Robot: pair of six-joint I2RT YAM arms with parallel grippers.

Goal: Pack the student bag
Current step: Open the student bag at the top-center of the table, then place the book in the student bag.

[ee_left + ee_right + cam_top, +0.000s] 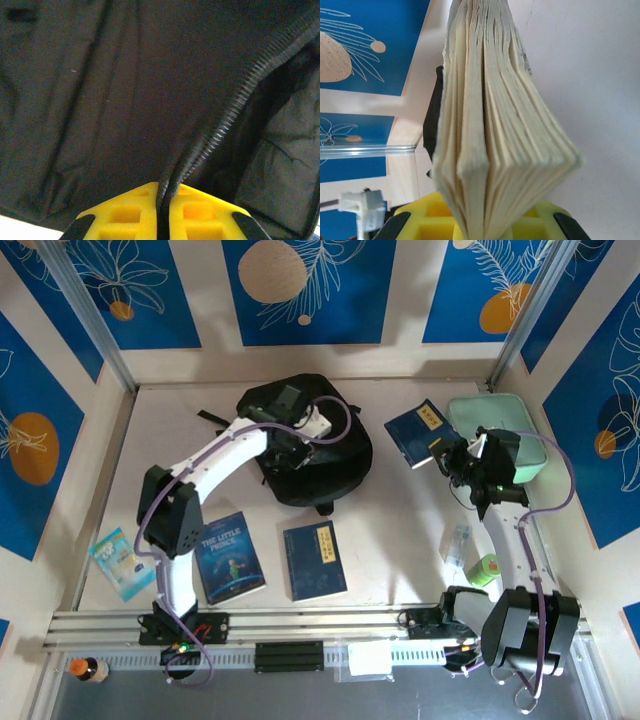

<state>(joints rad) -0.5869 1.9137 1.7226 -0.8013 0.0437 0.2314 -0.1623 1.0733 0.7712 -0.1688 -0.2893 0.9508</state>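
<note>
Between the yellow fingers (125, 217) of the left gripper (164, 194): one fold of the student bag (100, 100), black fabric, taken at the toothed zipper edge (235, 107). The jaws were clenched on that fold, with the fabric running out ahead of them.

Seen from above, the left gripper (285, 447) sat on top of the student bag (335, 475), which lay on the table (400, 520) directly beneath the tool.

In the right gripper (487, 220): one held book (490, 125), grasped by one edge, its cream pages fanned out ahead of the fingers. From above, the held book (418, 432), dark blue, stuck out from the right gripper (447, 454) toward the bag.

Just beside the right gripper, on the side away from the held book: one mint-green pouch (520, 420).

Well behind the left gripper, near its arm's base: one Little Prince book (230, 557), one second blue book (314, 560) and one pale blue packet (122, 562), all lying flat.
</note>
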